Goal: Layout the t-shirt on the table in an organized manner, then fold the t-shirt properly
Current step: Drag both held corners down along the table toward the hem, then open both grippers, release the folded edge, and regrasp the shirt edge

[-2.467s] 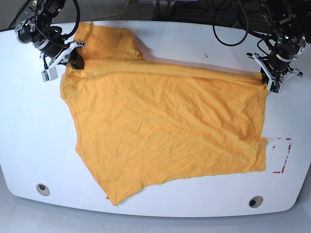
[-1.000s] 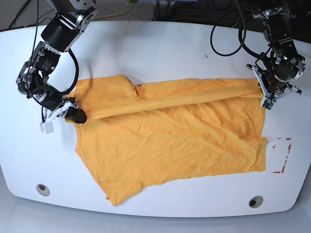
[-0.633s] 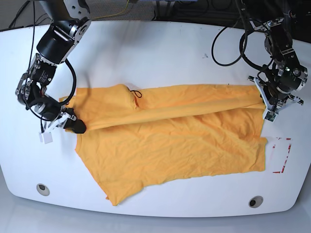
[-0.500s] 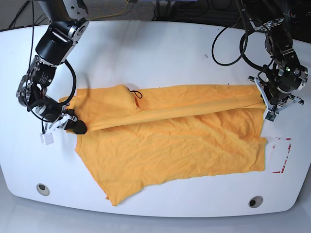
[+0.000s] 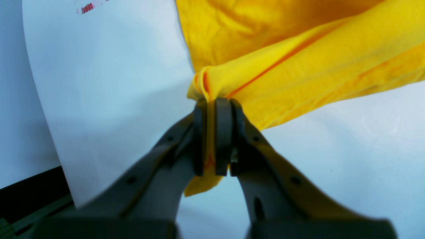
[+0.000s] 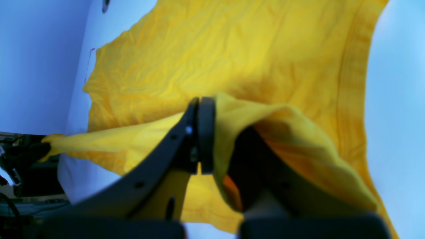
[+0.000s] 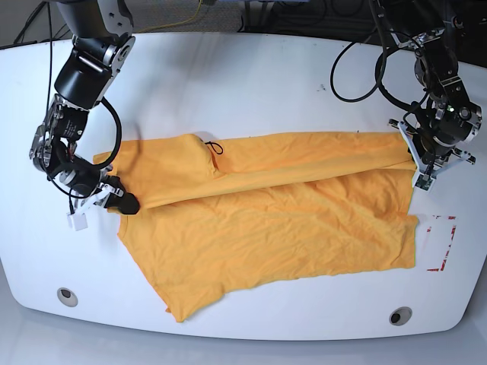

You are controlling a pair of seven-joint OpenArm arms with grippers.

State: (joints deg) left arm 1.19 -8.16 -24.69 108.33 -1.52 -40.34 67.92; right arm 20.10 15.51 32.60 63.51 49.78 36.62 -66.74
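The orange-yellow t-shirt [image 7: 266, 220] lies across the white table [image 7: 243, 91], its far part folded over toward the near side in a long ridge. At the shirt's right edge in the base view, my left gripper [image 7: 421, 171] is shut on a bunched corner; the left wrist view shows the t-shirt [image 5: 298, 66] pinched between the pads of that left gripper [image 5: 212, 104]. My right gripper [image 7: 116, 201] is shut on the shirt's left edge. In the right wrist view the t-shirt [image 6: 232, 49] drapes over one finger of the right gripper [image 6: 212, 106].
Two round grey grommets [image 7: 67, 296] [image 7: 400, 315] sit near the table's front edge. A red tape rectangle [image 7: 440, 243] marks the right side just past the shirt's hem. Black cables [image 7: 358, 68] hang over the far right. A small white camera housing sits by the right gripper.
Both grippers have kept hold of the shirt and carried its far edge toward the near side. The fold has widened, most of all at the base view's left.
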